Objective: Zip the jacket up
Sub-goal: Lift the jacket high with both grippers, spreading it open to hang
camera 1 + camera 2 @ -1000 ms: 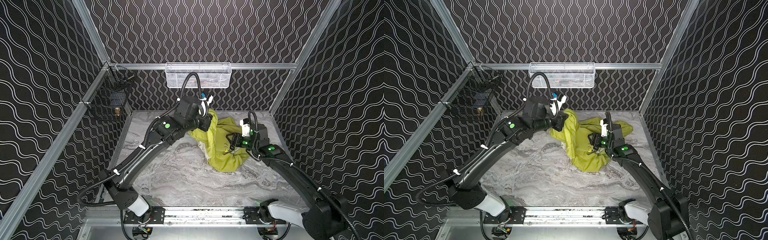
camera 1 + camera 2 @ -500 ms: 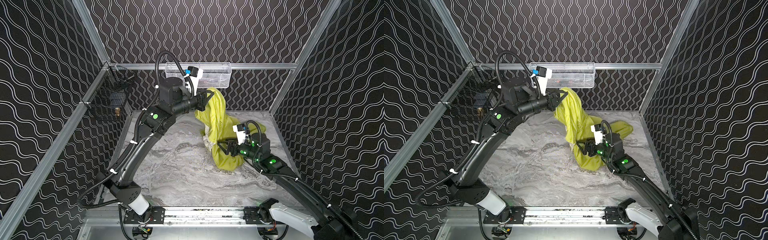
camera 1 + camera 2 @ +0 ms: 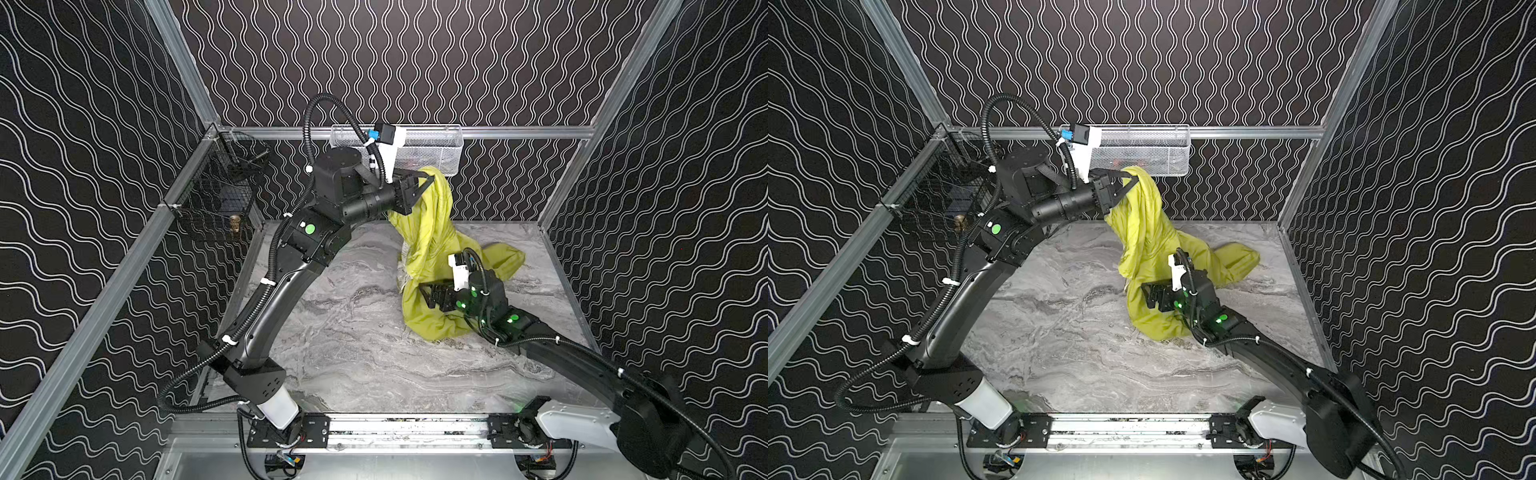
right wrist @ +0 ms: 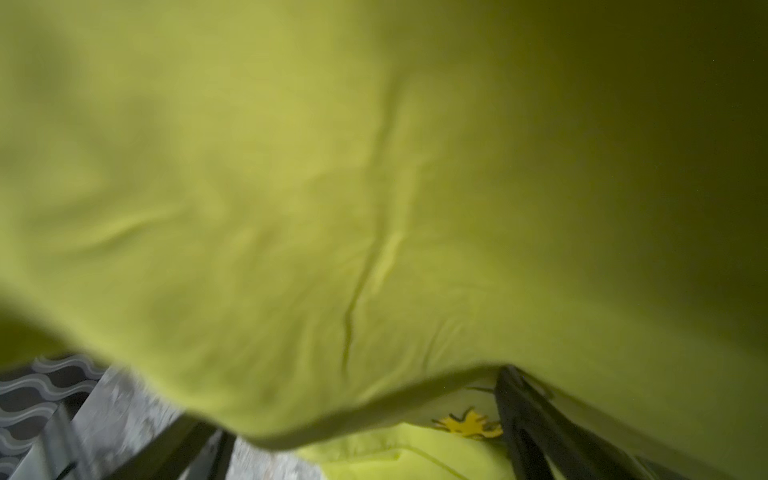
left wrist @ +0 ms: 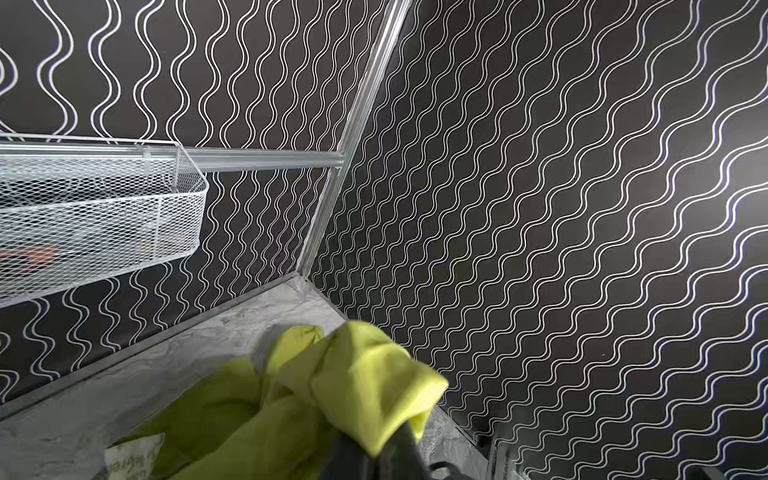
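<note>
Marble table (image 3: 353, 357): jacket (image 3: 428, 237) hangs (left hand (image 3: 427, 180)).

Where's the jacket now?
In both top views the jacket hangs from the left gripper, right of centre near the white basket, its bottom on the table.

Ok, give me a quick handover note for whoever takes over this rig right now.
Left gripper: shut on a top fold of the jacket, raised near the wire basket.
Right gripper: open, low against the hanging fabric, holding nothing.
Jacket: lower part bunched on the table.
Done: one part lifted.
Left: find the zipper, not in view, and zip up.
</note>
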Robot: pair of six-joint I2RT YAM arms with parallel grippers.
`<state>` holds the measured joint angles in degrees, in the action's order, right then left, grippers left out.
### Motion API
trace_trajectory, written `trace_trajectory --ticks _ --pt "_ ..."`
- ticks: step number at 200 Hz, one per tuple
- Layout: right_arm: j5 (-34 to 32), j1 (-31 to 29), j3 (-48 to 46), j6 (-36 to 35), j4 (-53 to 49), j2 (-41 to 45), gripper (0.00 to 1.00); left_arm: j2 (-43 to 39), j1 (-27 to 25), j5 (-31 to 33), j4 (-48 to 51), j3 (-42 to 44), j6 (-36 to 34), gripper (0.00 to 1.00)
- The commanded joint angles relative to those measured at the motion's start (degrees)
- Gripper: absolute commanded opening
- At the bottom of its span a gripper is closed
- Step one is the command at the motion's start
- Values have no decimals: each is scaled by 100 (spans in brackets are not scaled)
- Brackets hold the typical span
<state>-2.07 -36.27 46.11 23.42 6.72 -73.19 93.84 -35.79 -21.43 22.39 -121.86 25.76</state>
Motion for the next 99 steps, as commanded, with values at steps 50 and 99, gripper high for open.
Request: trace_trajectory --ticks 50,99 --pt "-1274 10 891 142 127 -286 12 -560 15 361 58 126 -416 0" --pt "-1214 49 1408 -651 -302 176 0 -720 18 543 169 33 -717 0"
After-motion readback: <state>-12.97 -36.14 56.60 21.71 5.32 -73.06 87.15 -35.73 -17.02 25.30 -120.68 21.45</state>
